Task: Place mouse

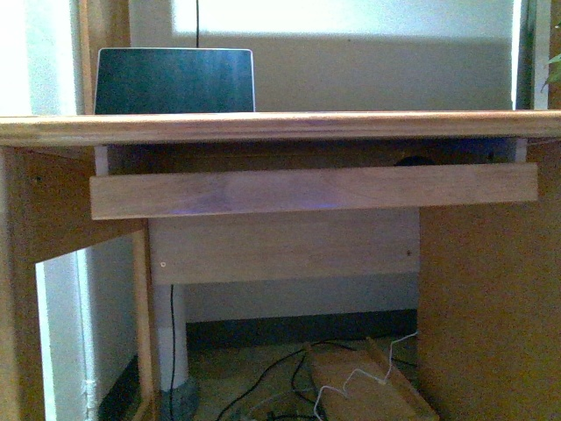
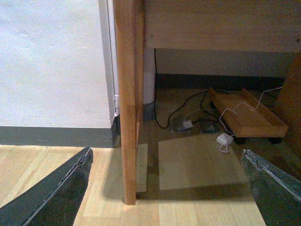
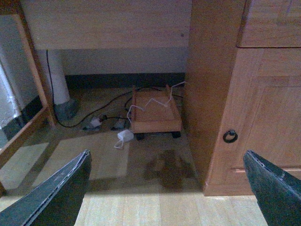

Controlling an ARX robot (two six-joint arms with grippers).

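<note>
Low before the desk [image 1: 263, 128], the left gripper [image 2: 167, 154] and right gripper [image 3: 167, 155] held their fingers [image 2: 61, 193] spread wide on nothing, apparently parked clear of the pull-out tray [image 1: 307, 191], above whose front board a dark dome, probably the mouse [image 1: 414, 160], just showed.

A laptop [image 1: 173, 81] with a dark screen stands on the left of the wooden desk [image 1: 280, 128], and a pull-out shelf [image 1: 314, 190] hangs under the desktop. On the floor beneath sits a low wooden trolley [image 3: 156, 126] with a white cable draped over it, and a white adapter [image 3: 125, 136] lies just beside it. The cabinet door [image 3: 263, 155] bears 1 ring pull [image 3: 230, 136].
</note>
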